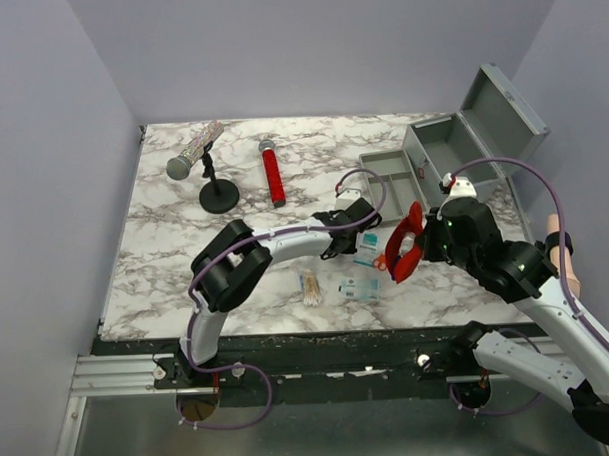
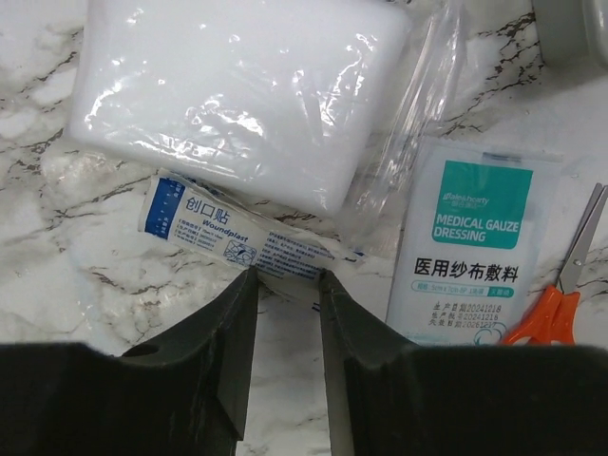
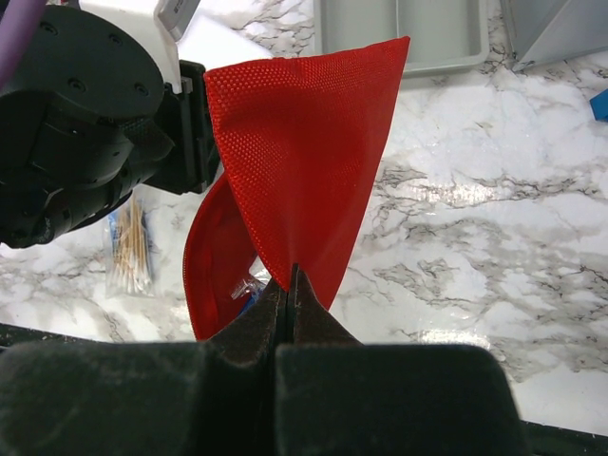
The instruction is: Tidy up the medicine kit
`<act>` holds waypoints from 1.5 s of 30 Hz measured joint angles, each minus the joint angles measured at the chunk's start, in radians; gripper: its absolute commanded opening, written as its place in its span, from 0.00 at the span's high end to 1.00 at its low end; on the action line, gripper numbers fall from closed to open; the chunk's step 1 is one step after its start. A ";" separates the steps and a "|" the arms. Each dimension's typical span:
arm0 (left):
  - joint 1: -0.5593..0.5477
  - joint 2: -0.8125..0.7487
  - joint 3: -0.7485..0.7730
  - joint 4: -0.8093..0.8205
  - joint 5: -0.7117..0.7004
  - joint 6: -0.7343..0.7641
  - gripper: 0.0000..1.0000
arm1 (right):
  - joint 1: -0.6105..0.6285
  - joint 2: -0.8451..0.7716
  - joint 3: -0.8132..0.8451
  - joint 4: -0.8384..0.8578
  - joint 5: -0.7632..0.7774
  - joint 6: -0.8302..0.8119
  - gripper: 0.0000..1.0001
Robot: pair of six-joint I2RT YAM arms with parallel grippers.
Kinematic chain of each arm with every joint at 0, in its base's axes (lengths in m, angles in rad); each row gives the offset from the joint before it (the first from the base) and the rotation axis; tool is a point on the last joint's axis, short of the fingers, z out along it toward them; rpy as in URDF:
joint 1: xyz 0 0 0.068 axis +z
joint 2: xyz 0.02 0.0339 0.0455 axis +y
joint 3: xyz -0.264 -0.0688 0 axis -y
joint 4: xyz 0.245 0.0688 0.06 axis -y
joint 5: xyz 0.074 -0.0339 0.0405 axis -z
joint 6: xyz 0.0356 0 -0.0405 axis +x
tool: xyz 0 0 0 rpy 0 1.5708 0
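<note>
My right jaws: clamped on one red woven pouch, limp and folded. My left jaws: narrowly apart, tips at one glossy plaster sachet. Nearby are one gauze packet and one clear bag of white wadding. Medicine kit: grey metal box, lid raised, far right on the marbled table. One divided tray sits beside it.

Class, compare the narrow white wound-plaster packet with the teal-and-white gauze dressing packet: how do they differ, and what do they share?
The narrow white wound-plaster packet is a slim strip printed in blue; the teal-and-white gauze dressing packet is broader, with a teal panel. The plaster packet lies slantwise at the left gripper's jaws; the gauze packet lies to their side. Both are flat, sealed, and printed in Chinese and English.
</note>
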 measured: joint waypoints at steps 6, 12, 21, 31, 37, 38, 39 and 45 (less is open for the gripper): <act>-0.001 -0.025 -0.047 0.050 -0.002 0.014 0.81 | 0.000 0.000 0.000 0.000 0.000 0.000 0.99; -0.001 -0.090 -0.142 0.066 -0.012 0.040 0.71 | 0.000 0.000 0.000 0.000 0.000 0.000 0.99; 0.005 -0.261 -0.303 0.060 -0.019 -0.009 0.08 | 0.000 0.000 -0.004 0.001 0.000 0.000 0.99; 0.009 -0.149 -0.001 -0.014 -0.031 -0.161 0.08 | 0.000 -0.001 -0.020 0.002 0.000 0.000 0.99; 0.009 -0.081 0.006 -0.092 -0.047 -0.216 0.12 | 0.000 -0.011 -0.026 0.002 0.001 -0.001 0.99; 0.009 -0.079 0.002 -0.103 -0.049 -0.222 0.12 | 0.000 -0.013 -0.026 0.002 0.001 -0.002 0.99; 0.009 -0.079 -0.001 -0.111 -0.050 -0.227 0.12 | 0.000 -0.014 -0.026 0.002 0.002 -0.002 0.99; 0.009 -0.074 0.001 -0.127 -0.060 -0.240 0.12 | 0.000 -0.014 -0.028 0.002 0.002 -0.003 0.99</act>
